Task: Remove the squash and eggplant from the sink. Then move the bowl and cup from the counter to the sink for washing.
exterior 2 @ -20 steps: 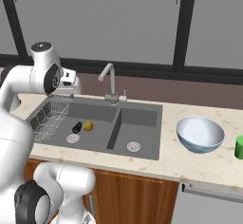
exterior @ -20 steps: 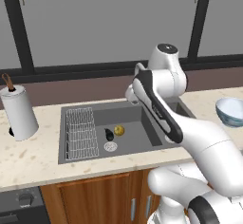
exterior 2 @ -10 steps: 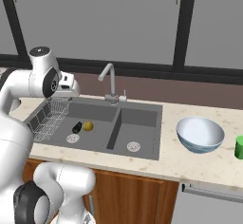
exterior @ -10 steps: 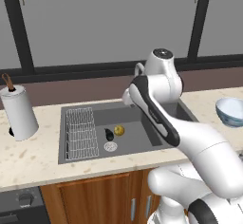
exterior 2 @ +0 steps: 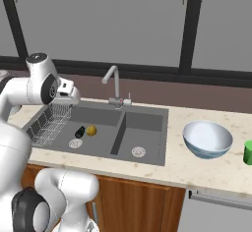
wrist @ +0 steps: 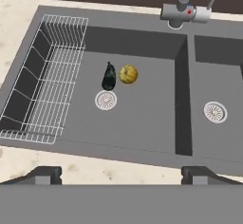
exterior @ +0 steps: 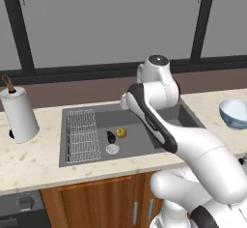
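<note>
The yellow-brown squash (wrist: 128, 74) (exterior: 121, 133) (exterior 2: 91, 130) lies on the floor of the left basin of the dark grey sink (wrist: 142, 118) (exterior: 103, 121) (exterior 2: 147, 137). The near-black eggplant (wrist: 109, 77) (exterior: 111, 136) (exterior 2: 79, 132) rests right beside it, just above the drain. My gripper (wrist: 123, 174) (exterior 2: 69, 97) hangs high over the left basin's near side, open and holding nothing. On the beige counter (exterior 2: 206, 172) (exterior: 29, 159) to the right of the sink stand the white-and-blue bowl (exterior 2: 207, 138) (exterior: 234, 113) and, further right, the green cup (exterior 2: 248, 152).
A wire rack (wrist: 42, 85) (exterior: 82, 135) fills the left part of the left basin. The curved steel faucet (exterior 2: 114, 81) (wrist: 182, 4) rises behind the divider between the basins. A paper towel roll (exterior: 18, 116) stands on the counter left of the sink.
The arm has swung a little to the left and down over the left basin, jaws still open. Squash, eggplant, bowl and cup have not moved.
</note>
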Available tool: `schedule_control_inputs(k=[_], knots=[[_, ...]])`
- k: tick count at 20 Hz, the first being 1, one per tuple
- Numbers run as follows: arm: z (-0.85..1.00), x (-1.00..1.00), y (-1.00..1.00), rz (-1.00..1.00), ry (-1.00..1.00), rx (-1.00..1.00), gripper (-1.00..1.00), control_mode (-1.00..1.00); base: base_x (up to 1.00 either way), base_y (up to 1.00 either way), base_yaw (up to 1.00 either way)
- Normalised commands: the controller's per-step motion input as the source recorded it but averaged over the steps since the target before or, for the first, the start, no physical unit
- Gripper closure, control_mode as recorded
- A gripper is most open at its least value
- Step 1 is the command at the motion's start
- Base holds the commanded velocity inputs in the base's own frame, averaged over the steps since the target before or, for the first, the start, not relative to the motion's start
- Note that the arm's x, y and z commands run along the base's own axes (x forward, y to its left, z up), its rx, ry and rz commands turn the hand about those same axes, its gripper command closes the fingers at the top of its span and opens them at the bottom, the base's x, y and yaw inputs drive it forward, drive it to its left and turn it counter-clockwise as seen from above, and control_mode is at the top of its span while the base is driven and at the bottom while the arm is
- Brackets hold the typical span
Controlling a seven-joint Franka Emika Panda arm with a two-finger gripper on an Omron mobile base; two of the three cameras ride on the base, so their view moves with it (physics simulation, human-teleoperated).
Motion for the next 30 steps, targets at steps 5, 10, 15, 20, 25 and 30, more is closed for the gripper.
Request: schedule_control_inputs(k=[5,10,15,20,25,30], knots=[[-0.17,0.06,0.08,-0.11,0.0,0.0,-1.0,-1.0,0.0,0.0,0.0],[-0.21,0.07,0.07,-0.06,0.0,0.0,-1.0,-1.0,0.0,0.0,0.0],[-0.2,0.07,0.0,0.0,0.0,0.02,-1.0,-1.0,0.0,0.0,0.0],[-0.2,0.02,0.0,0.0,-0.05,0.06,-1.0,-1.0,0.0,0.0,0.0],[-0.21,0.01,0.0,0.0,-0.09,0.03,-1.0,-1.0,0.0,0.0,0.0],[-0.2,0.04,0.03,0.0,-0.1,0.01,-1.0,-1.0,0.0,0.0,0.0]])
